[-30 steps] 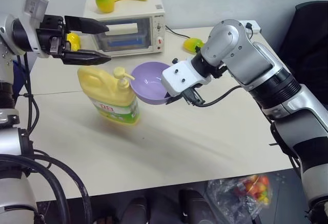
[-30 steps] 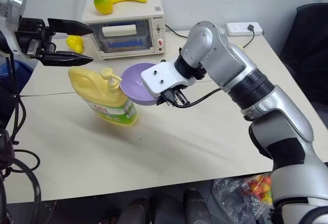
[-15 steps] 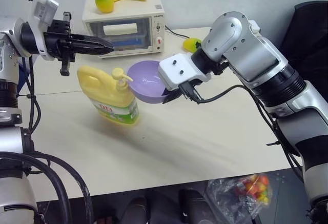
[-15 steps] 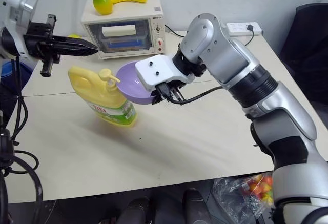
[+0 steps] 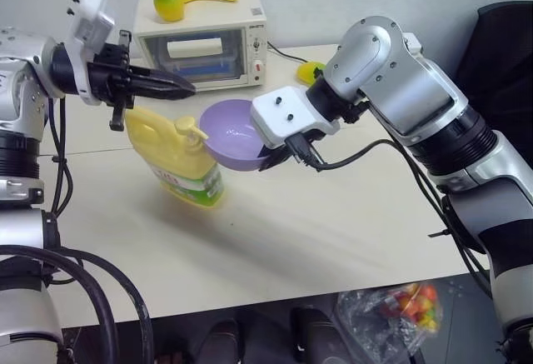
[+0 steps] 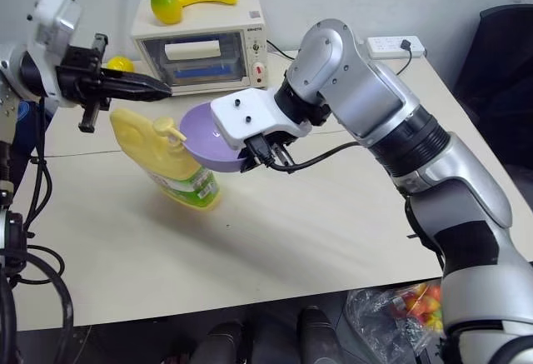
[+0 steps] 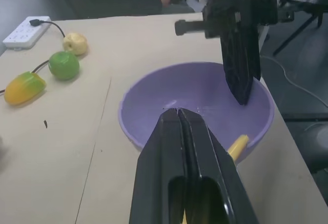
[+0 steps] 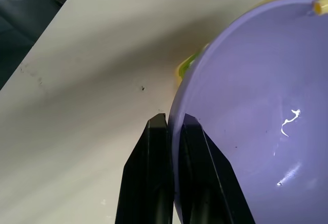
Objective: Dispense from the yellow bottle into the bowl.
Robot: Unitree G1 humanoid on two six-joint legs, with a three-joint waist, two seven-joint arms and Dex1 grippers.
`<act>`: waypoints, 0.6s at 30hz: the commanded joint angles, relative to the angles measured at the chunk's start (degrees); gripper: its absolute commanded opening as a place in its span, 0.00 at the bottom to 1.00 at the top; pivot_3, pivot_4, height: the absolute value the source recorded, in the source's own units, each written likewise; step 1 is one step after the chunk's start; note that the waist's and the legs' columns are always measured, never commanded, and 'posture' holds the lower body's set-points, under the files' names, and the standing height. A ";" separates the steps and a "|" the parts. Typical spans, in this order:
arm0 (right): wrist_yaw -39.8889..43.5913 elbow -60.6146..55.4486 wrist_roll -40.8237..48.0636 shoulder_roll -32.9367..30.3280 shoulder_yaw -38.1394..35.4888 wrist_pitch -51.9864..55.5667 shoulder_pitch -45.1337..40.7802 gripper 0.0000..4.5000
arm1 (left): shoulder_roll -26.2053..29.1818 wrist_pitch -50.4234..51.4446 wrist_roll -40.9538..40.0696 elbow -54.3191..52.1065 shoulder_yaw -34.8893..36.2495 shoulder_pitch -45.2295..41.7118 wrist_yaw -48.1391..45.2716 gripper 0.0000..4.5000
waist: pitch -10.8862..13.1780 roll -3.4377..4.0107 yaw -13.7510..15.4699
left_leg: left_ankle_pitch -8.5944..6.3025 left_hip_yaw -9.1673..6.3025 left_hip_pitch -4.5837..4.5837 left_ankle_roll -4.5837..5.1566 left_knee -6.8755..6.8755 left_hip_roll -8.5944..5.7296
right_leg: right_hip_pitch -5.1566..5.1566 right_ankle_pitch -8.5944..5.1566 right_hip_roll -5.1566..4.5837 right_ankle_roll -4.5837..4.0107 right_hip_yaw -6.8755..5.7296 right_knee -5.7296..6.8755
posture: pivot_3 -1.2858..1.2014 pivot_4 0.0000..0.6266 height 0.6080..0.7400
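**Bowl held under the pump spout**

Head view: the right gripper (image 5: 279, 154) pinched the lavender bowl (image 5: 229, 135) by its rim, beside the yellow bottle (image 5: 179, 160) on the table, to catch liquid.

Left wrist view: the left gripper (image 7: 178, 112), fingers together, hung above the pump, seemingly to press.

Yellow bottle (image 5: 178, 157) with green-white label, plain lavender bowl (image 5: 233, 135)
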 commanded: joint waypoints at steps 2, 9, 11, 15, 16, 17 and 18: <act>3.97 -0.52 -0.01 -0.15 -2.62 -0.42 -1.84 0.00 | 0.98 -0.74 0.03 -3.94 1.56 1.62 -6.34 0.01 | 0.00 -0.01 0.07 | 0.00 -0.02 -0.01 0.00 0.05 0.01 | 0.00 0.00 0.00 0.00 -0.02 0.02 | 0.52 0.24 1.00; 3.97 -5.00 0.14 -3.68 -1.03 -0.42 1.63 0.00 | 0.94 -0.42 0.37 -3.49 2.40 -1.08 -6.11 0.01 | 0.00 -0.01 0.35 | -0.01 -0.02 -0.02 0.01 0.07 -0.05 | 0.00 0.00 -0.02 0.00 -0.01 0.04 | 0.52 0.24 1.00; 3.97 -6.41 -0.03 -3.90 -1.03 0.06 2.77 0.00 | 0.66 -0.35 0.38 -3.14 2.44 -1.74 -6.00 0.01 | 0.00 -0.01 0.39 | -0.01 -0.02 -0.03 0.02 0.08 -0.06 | 0.01 0.00 -0.02 0.00 -0.02 0.04 | 0.52 0.24 1.00; 3.97 -7.76 -0.80 -3.46 -1.43 0.89 4.04 0.00 | 0.33 -0.43 0.43 -2.62 2.43 -2.19 -6.02 0.01 | 0.00 -0.01 0.33 | -0.01 -0.01 -0.03 0.02 0.11 -0.07 | 0.01 0.00 -0.02 0.00 -0.01 0.08 | 0.52 0.24 1.00; 3.97 -8.36 -0.74 -3.52 -1.41 1.24 4.35 0.00 | 0.29 -0.26 0.32 -2.60 2.50 -2.26 -6.05 0.01 | 0.00 -0.01 0.31 | -0.01 -0.01 -0.03 0.02 0.11 -0.07 | 0.01 0.00 -0.02 0.00 -0.01 0.08 | 0.52 0.24 1.00; 3.97 -8.79 -0.72 -3.57 -1.39 1.49 4.57 0.00 | 0.26 -0.14 0.25 -2.60 2.55 -2.31 -6.07 0.01 | 0.00 -0.01 0.30 | -0.01 -0.01 -0.03 0.02 0.11 -0.06 | 0.01 0.00 -0.01 0.00 -0.01 0.08 | 0.52 0.24 1.00; 3.97 -9.21 -0.75 -3.62 -1.43 1.68 4.70 0.00 | 0.33 -0.17 0.30 -2.63 2.45 -2.30 -6.21 0.01 | 0.00 -0.01 0.31 | -0.01 -0.01 -0.03 0.02 0.11 -0.06 | 0.01 0.00 -0.01 0.00 -0.01 0.08 | 0.52 0.24 1.00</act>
